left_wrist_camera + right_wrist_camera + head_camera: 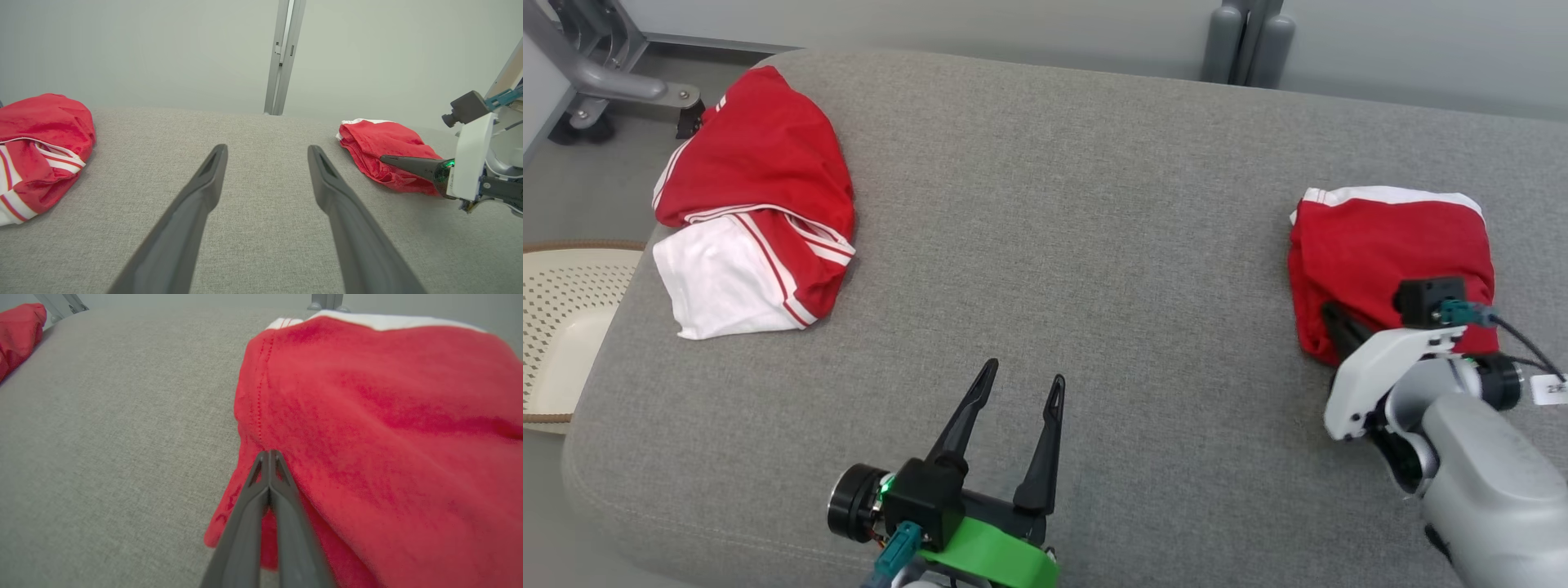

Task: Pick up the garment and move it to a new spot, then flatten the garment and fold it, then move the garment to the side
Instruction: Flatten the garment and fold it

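The grey cushion (1094,204) served as my reference throughout. At its far left corner lay a second garment (756,196), red and white and crumpled, which I took to be outside the present step.

The garment (1388,253) sat at the cushion's right side as a compact, folded red block. Its white band lay along the edge facing the cushion's far side, and a loose red corner pointed toward the near side. The block was close to square. I judged its long axis to run across the cushion, left to right, though only by a small margin.

The left gripper (1025,371) hovered over the cushion's near edge, well apart from both garments, fingers spread and empty. The right gripper (269,453) lay on the garment's near left corner, fingers pressed together. I could see no cloth between them and could not confirm a pinch.

I assessed the step as the final move to the side. To do it well, any further travel should be low and slow, so the layers do not shear apart. The withdrawal should run straight back along the fingers, so the loose corner is not dragged open.
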Controlling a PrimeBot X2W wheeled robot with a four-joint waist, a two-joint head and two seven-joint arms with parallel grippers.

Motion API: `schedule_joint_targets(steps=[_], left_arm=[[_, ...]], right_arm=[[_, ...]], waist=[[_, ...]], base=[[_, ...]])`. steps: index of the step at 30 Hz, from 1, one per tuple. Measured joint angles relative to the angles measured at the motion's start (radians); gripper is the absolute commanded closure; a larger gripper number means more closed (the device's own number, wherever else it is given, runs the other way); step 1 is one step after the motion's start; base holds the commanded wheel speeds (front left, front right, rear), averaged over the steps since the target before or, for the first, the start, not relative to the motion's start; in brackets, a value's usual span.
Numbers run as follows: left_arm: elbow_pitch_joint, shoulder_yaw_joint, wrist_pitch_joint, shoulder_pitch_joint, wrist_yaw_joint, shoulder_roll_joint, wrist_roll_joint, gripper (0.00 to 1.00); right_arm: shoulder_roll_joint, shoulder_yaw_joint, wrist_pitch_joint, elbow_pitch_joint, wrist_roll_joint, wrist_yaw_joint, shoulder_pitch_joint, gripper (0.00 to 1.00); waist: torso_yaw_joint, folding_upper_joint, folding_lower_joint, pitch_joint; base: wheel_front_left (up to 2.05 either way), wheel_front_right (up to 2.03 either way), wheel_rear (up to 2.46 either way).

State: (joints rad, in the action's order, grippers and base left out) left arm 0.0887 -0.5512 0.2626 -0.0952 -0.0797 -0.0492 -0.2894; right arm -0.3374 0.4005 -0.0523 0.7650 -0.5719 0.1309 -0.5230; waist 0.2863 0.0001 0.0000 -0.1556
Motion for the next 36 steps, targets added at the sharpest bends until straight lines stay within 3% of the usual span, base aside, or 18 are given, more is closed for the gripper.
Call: schedule_joint_targets(steps=[6, 11, 12, 14, 15, 21, 29, 36], left_arm=[[0.008, 0.004, 0.0, 0.0, -0.004, 0.0, -0.006, 0.0], [0.016, 0.025, 0.0, 0.011, -0.01, 0.0, -0.004, 0.0], [0.016, 0.034, 0.0, 0.018, -0.011, 0.0, -0.004, 0.0], [0.016, 0.059, 0.0, 0.04, -0.018, 0.0, 0.0, 0.0], [0.016, 0.072, 0.0, 0.052, -0.02, 0.0, 0.0, 0.0], [0.014, 0.158, 0.0, 0.112, -0.035, 0.0, 0.002, 0.0], [0.001, 0.271, 0.0, 0.175, -0.034, 0.0, 0.039, 0.0], [-0.025, 0.339, 0.0, 0.218, -0.035, 0.0, 0.077, 0.0]], right_arm=[[0.069, 0.139, 0.005, 0.014, -0.076, 0.0, 0.001, 1.0], [0.092, 0.232, -0.08, -0.017, -0.126, 0.0, 0.032, 1.0], [0.097, 0.24, -0.103, -0.023, -0.134, 0.0, 0.042, 0.76], [0.106, 0.259, -0.149, -0.041, -0.147, 0.0, 0.066, 0.18], [0.107, 0.261, -0.166, -0.047, -0.148, 0.0, 0.076, 0.0], [0.098, 0.179, -0.207, -0.091, -0.091, 0.0, 0.141, 0.0], [0.102, -0.13, -0.211, -0.346, 0.136, 0.0, 0.308, 0.0], [0.134, -0.252, -0.211, -0.519, 0.258, 0.0, 0.44, 0.0]], waist=[[0.002, 0.0, 0.0, 0.015], [-0.016, 0.0, 0.0, 0.045], [-0.02, 0.0, 0.0, 0.052], [-0.036, 0.0, 0.0, 0.066], [-0.046, 0.0, 0.0, 0.073], [-0.111, 0.0, 0.0, 0.111], [-0.21, 0.0, 0.0, 0.153], [-0.266, 0.0, 0.0, 0.194]], base=[[0.0, 0.0, 0.0], [0.0, 0.0, 0.0], [0.0, 0.0, 0.0], [0.0, 0.0, 0.0], [0.0, 0.0, 0.0], [0.0, 0.0, 0.0], [0.0, 0.0, 0.0], [0.0, 0.0, 0.0]])
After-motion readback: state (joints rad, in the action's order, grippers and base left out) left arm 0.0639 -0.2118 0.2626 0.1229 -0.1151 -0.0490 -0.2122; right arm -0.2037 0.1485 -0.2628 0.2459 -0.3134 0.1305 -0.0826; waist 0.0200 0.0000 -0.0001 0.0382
